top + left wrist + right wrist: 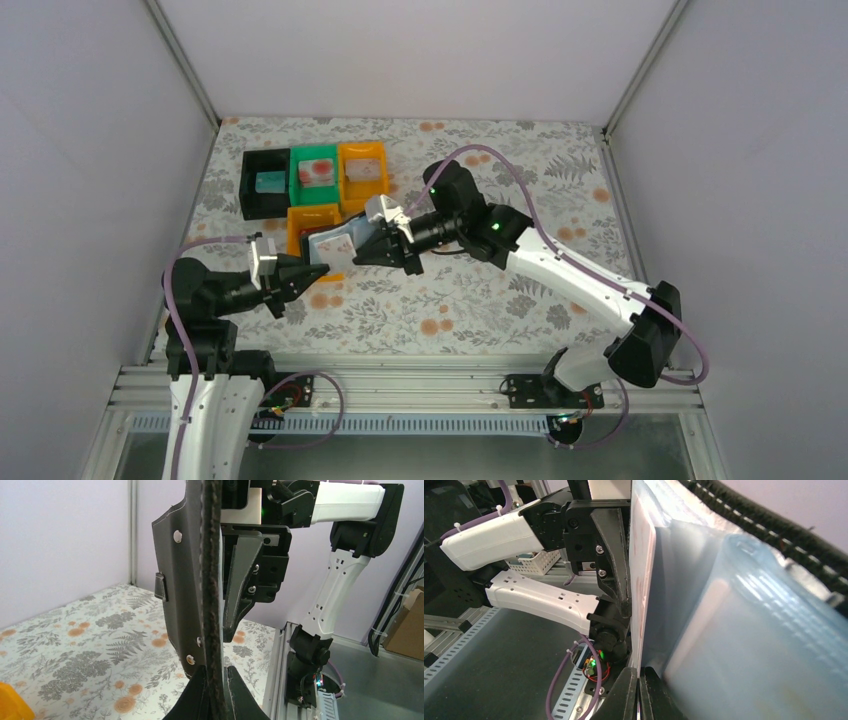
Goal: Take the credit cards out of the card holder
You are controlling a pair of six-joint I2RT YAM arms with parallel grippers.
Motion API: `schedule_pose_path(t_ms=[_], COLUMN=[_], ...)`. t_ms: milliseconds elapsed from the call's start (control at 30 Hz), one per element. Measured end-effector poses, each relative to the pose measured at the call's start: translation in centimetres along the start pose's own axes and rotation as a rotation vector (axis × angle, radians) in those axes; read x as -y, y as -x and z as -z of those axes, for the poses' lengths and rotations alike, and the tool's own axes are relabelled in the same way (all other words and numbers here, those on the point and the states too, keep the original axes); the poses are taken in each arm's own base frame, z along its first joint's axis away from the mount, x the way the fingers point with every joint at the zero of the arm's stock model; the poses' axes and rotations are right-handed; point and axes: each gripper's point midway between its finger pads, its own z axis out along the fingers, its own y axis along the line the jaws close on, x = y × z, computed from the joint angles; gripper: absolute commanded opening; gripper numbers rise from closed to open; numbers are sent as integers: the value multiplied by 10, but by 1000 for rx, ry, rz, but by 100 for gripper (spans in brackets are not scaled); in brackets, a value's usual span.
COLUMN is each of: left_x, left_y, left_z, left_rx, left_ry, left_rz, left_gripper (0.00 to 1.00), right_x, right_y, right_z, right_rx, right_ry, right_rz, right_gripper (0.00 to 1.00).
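Wallet is hanging in midair; left gripper is pinching its black edge, right gripper is pinching a whitish card.

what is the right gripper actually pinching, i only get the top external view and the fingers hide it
observer: the right wrist view shows the right gripper shut on a thin whitish card with faint red print. the card sits against the pale blue inside of the card holder
operator: and the left one, card or holder
observer: holder. in the left wrist view the left gripper is shut on its dark stitched edge
operator: is it resting on anything
observer: no. the left wrist view shows it standing on edge in the air, black outside and strap tab facing out, with the table below it
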Motion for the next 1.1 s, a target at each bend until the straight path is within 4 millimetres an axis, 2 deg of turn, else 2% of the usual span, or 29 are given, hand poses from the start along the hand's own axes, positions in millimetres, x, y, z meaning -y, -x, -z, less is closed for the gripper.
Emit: schedule_pose_path(t_ms=[367,633,667,767,833,1100], left_x=[-1,-1,-1,-1,-1,-1], left_y=[0,-1,-1,-1,-1,0], left_z=[0,0,0,0,0,0], left_rx=[2,-2,-2,-2,-2,0], left_ry=[6,7,7,7,7,6], left_rz=[-1,9,10,11,11,4], left_gripper=[3,2,2,2,2,2], right_x=[3,7,6,3,0,-3], right_y=[0,8,9,10,10,1], right_z=[4,25,25,24,22,11], right_rx=[-5,14,17,24,28,21], right_ry=[-44,-109,-101,-74,-43,36], right_rz=[-2,10,11,0,4,-29], right_gripper=[4,4,5,20,24,28])
